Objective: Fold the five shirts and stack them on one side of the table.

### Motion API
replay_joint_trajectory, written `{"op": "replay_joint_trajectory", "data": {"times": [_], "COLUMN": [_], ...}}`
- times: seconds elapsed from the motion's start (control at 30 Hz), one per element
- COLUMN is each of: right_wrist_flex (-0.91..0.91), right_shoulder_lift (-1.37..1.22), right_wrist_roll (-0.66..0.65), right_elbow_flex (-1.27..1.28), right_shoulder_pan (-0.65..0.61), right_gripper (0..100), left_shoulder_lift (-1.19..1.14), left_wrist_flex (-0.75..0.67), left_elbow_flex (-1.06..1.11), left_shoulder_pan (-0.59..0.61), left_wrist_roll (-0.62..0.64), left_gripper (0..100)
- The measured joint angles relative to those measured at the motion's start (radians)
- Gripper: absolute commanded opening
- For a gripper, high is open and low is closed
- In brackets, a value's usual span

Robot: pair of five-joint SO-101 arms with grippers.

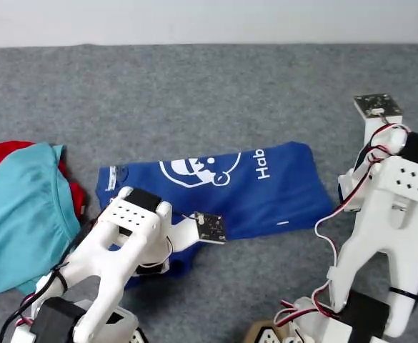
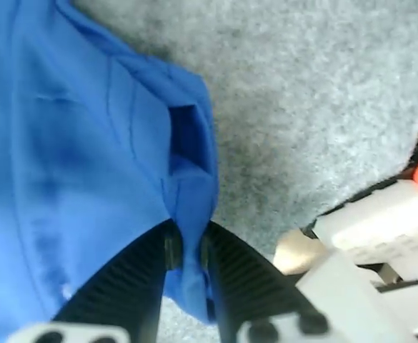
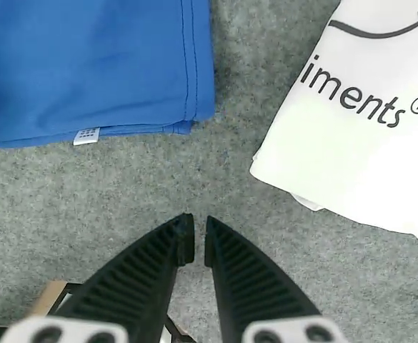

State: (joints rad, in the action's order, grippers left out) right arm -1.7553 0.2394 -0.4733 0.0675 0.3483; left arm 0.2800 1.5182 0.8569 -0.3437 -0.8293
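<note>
A blue shirt point(image 1: 251, 186) with a white print lies partly folded in the middle of the grey table. My left gripper point(image 2: 187, 246) is shut on a bunched fold at the blue shirt's point(image 2: 73, 157) near left corner. The left arm point(image 1: 133, 229) stands over that corner. In the right wrist view my right gripper point(image 3: 194, 239) is shut with nothing in it. It hangs above bare carpet between the blue shirt's hem point(image 3: 187, 107) and a folded white shirt point(image 3: 359, 143) with dark lettering. A teal shirt point(image 1: 19, 214) lies crumpled over a red shirt point(image 1: 8, 153) at the left edge.
The right arm point(image 1: 387, 214) with its cables stands at the right edge and hides the table behind it. Grey carpet point(image 1: 194, 93) stretches bare across the far half. A tan base piece point(image 1: 266, 332) shows at the front edge.
</note>
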Motion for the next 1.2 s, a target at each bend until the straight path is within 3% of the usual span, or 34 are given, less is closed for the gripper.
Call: {"op": "replay_joint_trajectory", "data": {"times": [0.67,0.87,1.2], "right_wrist_flex": [0.000,0.000,0.000], "right_shoulder_lift": [0.000,0.000,0.002], "right_wrist_roll": [0.000,0.000,0.000], "right_elbow_flex": [0.000,0.000,0.000], "right_shoulder_pan": [0.000,0.000,0.000], "right_gripper": [4.1,4.1,4.1], "left_shoulder_lift": [0.000,0.000,-0.158], "left_wrist_flex": [0.002,-0.078,-0.227], "left_elbow_flex": [-0.201,-0.235,-0.235], "left_shoulder_pan": [0.015,0.103,0.121], "left_wrist_roll": [-0.003,-0.025,-0.035], "left_gripper": [1,1,1]}}
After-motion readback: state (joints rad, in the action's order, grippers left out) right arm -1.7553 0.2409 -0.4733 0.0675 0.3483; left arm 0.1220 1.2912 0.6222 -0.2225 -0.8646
